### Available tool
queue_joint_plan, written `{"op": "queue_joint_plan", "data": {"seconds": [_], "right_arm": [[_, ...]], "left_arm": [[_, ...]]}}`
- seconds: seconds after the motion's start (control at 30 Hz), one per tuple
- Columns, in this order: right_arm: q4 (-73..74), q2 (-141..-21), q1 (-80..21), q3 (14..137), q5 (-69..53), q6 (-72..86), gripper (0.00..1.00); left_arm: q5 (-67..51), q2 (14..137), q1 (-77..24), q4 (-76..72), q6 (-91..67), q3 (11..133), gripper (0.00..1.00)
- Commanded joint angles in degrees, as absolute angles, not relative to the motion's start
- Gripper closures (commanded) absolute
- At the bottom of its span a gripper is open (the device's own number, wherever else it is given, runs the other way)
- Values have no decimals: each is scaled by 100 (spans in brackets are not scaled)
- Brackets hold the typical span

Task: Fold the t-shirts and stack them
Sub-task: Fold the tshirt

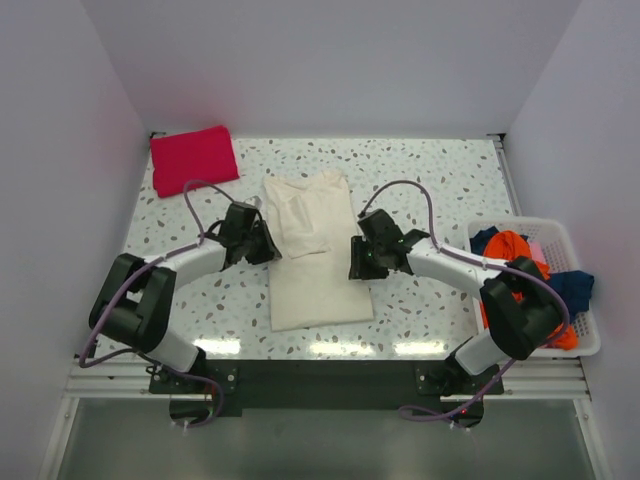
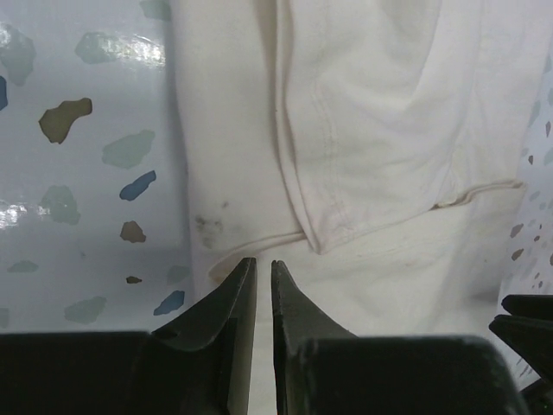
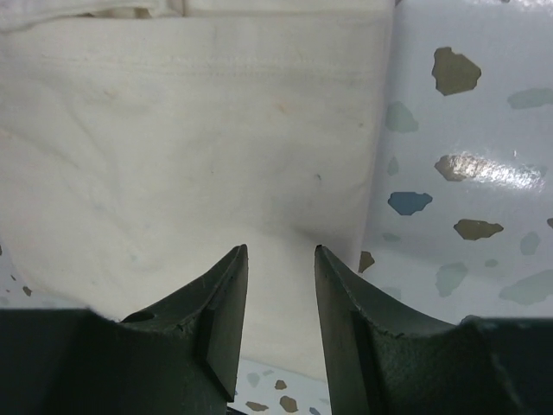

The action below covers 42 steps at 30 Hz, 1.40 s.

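Cream jersey, soft and limp, occupies the middle of the speckled bench (image 1: 430,180): the cream t-shirt (image 1: 318,285) lies flat as a long panel, its plain end toward the near edge and its sleeves turned inward at the far end. Left jaws, at the shirt's left edge about midway along, stand almost together with only a sliver between them; nothing shows in that sliver, and whether they nip the cloth's edge cannot be told. Right jaws, at the opposite right edge, stand partly open over the border of the cloth and hold nothing. Such cloth is judged light, without stiffness, and apt to sag, drag and crease. It is best taken by a shallow pinch at the two side edges or the near corners, with both sides lifted together so that the panel folds squarely. A faint grey smudge (image 2: 210,223) marks the cloth near its left edge. To the right, a white basket (image 1: 530,222) holds an orange t-shirt (image 1: 508,243) and a blue t-shirt (image 1: 575,285), both crumpled. At the far left corner rests the red t-shirt (image 1: 194,158), folded into a neat block, well apart from the cream one; the stack would presumably be built there. No brand, label or legible writing appears on any garment.
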State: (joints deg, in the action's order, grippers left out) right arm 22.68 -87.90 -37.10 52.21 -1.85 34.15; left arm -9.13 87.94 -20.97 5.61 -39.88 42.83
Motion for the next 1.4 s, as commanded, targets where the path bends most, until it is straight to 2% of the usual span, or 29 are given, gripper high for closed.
{"op": "queue_joint_plan", "data": {"seconds": [0.0,0.23,0.43,0.6,0.73,1.03,1.37], "right_arm": [[1978,-8578,-3718,4949,-351,3568,59],[1872,-8569,-3709,4606,-369,3621,59],[2039,-8359,-3709,4579,-317,3612,59],[2671,-7728,-3613,4562,-193,3577,56],[2988,-7200,-3507,4194,-632,3577,52],[2655,-6732,-3472,3138,-1801,4042,51],[2189,-6803,-3367,2936,-1899,4236,52]], "left_arm": [[-677,8956,-1995,440,-3929,4386,83],[-492,9044,-1907,299,-3876,4210,83],[-659,8781,-1863,184,-3674,4394,71],[-642,8245,-1819,772,-3691,4570,62],[-510,7551,-1819,1396,-3954,4203,53],[-352,5986,-2390,2363,-5255,2778,51],[-325,5265,-2830,3102,-5950,2277,50]]}}
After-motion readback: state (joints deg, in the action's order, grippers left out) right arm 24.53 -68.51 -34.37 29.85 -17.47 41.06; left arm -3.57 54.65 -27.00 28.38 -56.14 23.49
